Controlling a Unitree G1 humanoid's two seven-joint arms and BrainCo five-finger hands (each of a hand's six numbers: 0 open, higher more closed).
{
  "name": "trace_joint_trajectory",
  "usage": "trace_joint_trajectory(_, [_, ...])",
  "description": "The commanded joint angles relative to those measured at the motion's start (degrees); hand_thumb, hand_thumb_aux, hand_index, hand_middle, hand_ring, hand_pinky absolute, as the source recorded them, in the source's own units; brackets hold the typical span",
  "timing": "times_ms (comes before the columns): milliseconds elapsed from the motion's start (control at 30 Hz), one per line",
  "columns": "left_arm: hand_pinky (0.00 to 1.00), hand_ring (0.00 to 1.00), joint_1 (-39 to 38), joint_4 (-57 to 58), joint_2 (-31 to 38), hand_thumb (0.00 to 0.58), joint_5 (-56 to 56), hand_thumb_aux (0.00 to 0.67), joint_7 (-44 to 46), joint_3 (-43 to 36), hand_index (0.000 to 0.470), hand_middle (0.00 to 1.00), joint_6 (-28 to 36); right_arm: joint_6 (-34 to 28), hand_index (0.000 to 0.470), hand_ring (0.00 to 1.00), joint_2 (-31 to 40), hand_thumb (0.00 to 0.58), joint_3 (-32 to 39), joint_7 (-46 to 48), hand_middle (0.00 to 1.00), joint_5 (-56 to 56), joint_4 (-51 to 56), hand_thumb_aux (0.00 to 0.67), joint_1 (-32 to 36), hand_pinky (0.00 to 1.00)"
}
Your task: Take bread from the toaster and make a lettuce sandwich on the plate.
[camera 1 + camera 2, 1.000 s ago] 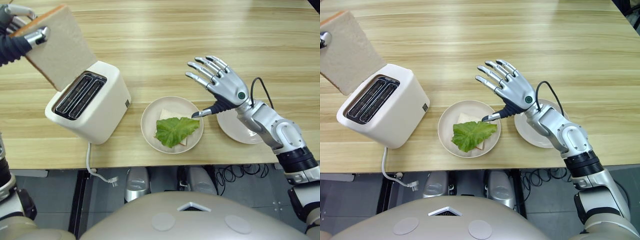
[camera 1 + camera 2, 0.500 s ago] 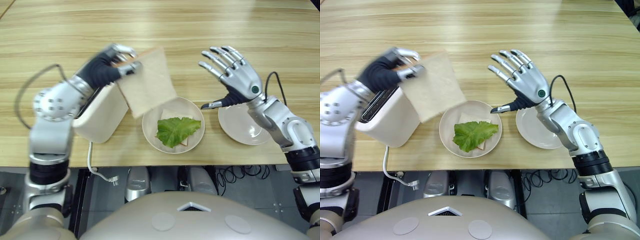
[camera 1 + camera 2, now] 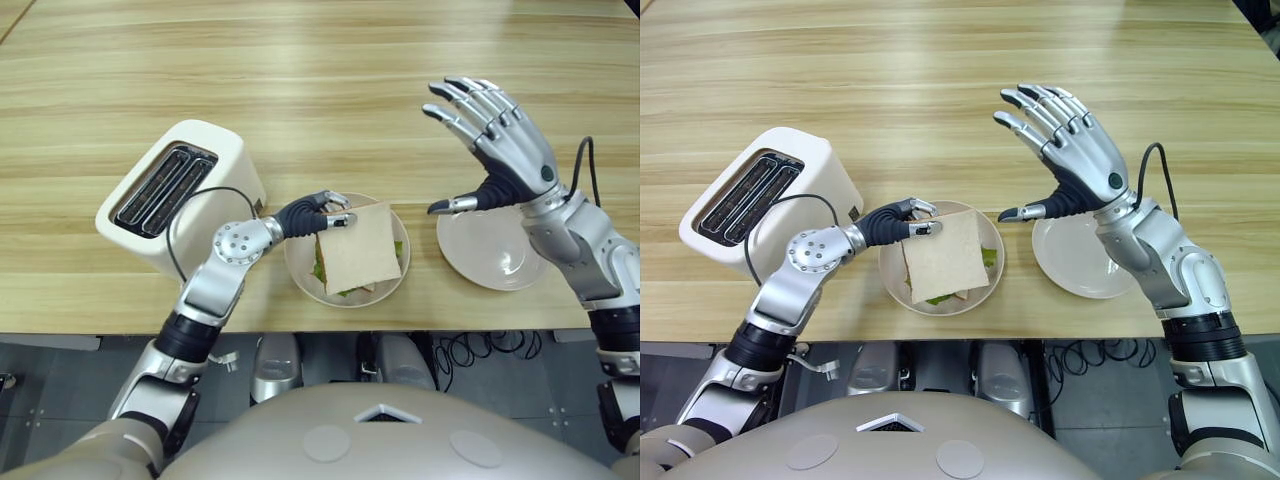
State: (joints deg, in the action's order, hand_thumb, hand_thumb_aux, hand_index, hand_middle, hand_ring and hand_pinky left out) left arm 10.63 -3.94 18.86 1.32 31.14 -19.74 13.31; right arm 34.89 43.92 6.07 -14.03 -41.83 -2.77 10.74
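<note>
Fingers [image 3: 338,217] of the left hand [image 3: 305,212] grip the bread slice [image 3: 362,248] over lettuce [image 3: 988,257] — right hand [image 3: 510,150] splayed, empty.

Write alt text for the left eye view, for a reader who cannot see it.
The left robot hand holds a bread slice by its corner, flat over the lettuce on the plate. A white toaster stands to its left; the right robot hand hovers open near a second plate.

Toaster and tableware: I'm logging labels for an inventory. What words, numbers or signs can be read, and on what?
No text can be read.
On the toaster: a small dark mark on its side, too small to read.
On the sandwich plate, empty plate, top bread slice and table: no print.
</note>
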Motion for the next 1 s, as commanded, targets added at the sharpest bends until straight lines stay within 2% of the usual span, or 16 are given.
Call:
trace_joint_trajectory(33, [1.0, 1.0, 1.9, 10.0, -1.6, 0.58, 1.8, 0.67, -1.1, -0.3, 0.46, 1.0, -4.4, 4.0, 0.0, 0.0, -1.0, 0.0, 2.6, 4.4, 0.0, 4.3, 0.6, 0.0, -0.2, 0.0])
trace_joint_trajectory(167, [1.0, 1.0, 4.2, 18.3, -3.2, 0.58, 4.1, 0.67, -2.9, -0.2, 0.46, 1.0, -9.2, 8.5, 0.0, 0.0, -1.3, 0.0, 5.1, 9.9, 0.0, 10.1, -0.3, 0.0, -1.4, 0.0])
trace_joint_trajectory(333, [1.0, 1.0, 6.3, 23.3, -3.9, 0.58, 7.2, 0.67, -3.9, -1.1, 0.46, 1.0, -13.1, 11.7, 0.0, 0.0, 0.2, 0.0, 8.5, 17.0, 0.0, 11.2, -0.5, 0.0, -3.7, 0.0])
trace_joint_trajectory(500, [1.0, 1.0, 7.8, 27.8, -4.6, 0.58, 9.3, 0.67, -4.6, -1.5, 0.46, 1.0, -16.2, 10.8, 0.0, 0.0, 0.8, 0.0, 12.2, 24.8, 0.0, 9.1, 0.8, 0.0, -5.2, 0.0])
trace_joint_trajectory(700, [1.0, 1.0, 8.4, 29.8, -4.7, 0.58, 10.9, 0.67, -5.3, -1.3, 0.46, 1.0, -18.2, 9.5, 0.0, 0.0, 0.8, 0.0, 13.6, 28.7, 0.0, 4.2, 1.7, 0.0, -5.4, 0.0])
trace_joint_trajectory(733, [0.8, 0.8, 8.4, 29.8, -4.7, 0.58, 11.1, 0.67, -5.3, -1.2, 0.46, 0.8, -18.3, 9.3, 0.0, 0.0, 0.8, 0.0, 13.9, 28.7, 0.0, 2.5, 2.2, 0.0, -5.2, 0.0])
trace_joint_trajectory(1000, [0.8, 0.8, 8.3, 29.5, -4.6, 0.58, 11.5, 0.67, -5.1, -0.7, 0.46, 0.8, -18.9, 8.2, 0.0, 0.0, -0.7, 0.0, 17.1, 27.7, 0.0, -7.3, 7.0, 0.0, -3.6, 0.0])
